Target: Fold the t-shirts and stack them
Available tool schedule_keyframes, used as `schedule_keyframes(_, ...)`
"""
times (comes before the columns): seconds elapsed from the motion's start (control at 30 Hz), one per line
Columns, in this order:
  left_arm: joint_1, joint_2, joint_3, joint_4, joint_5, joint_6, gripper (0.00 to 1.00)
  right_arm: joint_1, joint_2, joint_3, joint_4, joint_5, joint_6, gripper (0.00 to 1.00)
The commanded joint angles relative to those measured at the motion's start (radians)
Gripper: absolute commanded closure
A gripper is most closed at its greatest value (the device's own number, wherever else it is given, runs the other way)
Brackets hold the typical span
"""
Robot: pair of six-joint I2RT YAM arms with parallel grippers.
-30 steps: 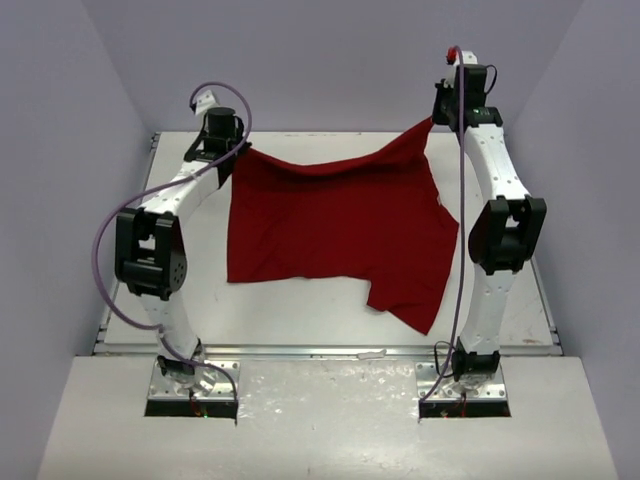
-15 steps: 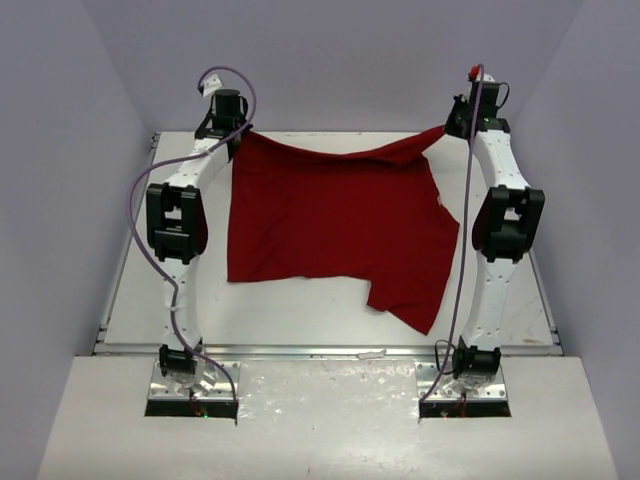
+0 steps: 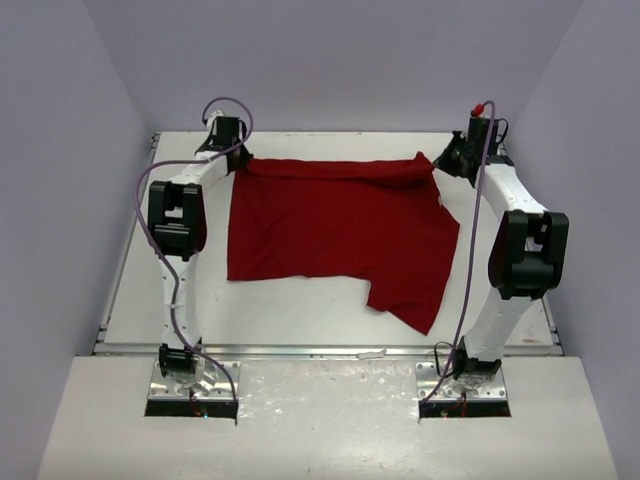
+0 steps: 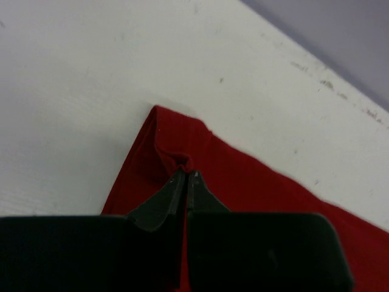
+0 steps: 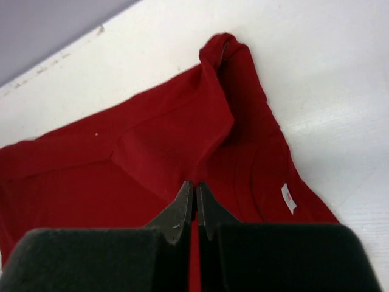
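So the red t-shirt [image 3: 335, 235] is lying mostly flat on the white desk [image 3: 290, 300], with its near-right part reaching closest to the near edge. The left end effector [image 4: 185, 176] is clamped tight on the far-left corner. The right end effector [image 5: 194, 187] is pinched onto cloth at the far-right corner, near 1 small white tag [image 5: 288, 198].

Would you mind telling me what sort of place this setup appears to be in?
Probably a robotics lab test cell, not a home: bare lavender walls box in a white table, two arms are bolted to metal plates, and one red t-shirt lies spread there.
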Motion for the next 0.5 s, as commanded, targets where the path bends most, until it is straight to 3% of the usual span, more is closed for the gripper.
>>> schedule_keyframes(0.0, 0.003, -0.119, -0.095, 0.052, 0.050, -0.055, 1.00, -0.004, -0.042, 0.004, 0.080, 0.027, 0.021, 0.99)
schedule_keyframes(0.17, 0.002, -0.200, -0.190, 0.071, 0.013, -0.065, 1.00, -0.002, -0.059, -0.026, 0.069, 0.064, 0.012, 0.99)
schedule_keyframes(0.47, 0.006, -0.258, -0.207, 0.002, -0.074, -0.074, 1.00, 0.001, -0.059, 0.006, -0.003, 0.111, 0.012, 0.99)
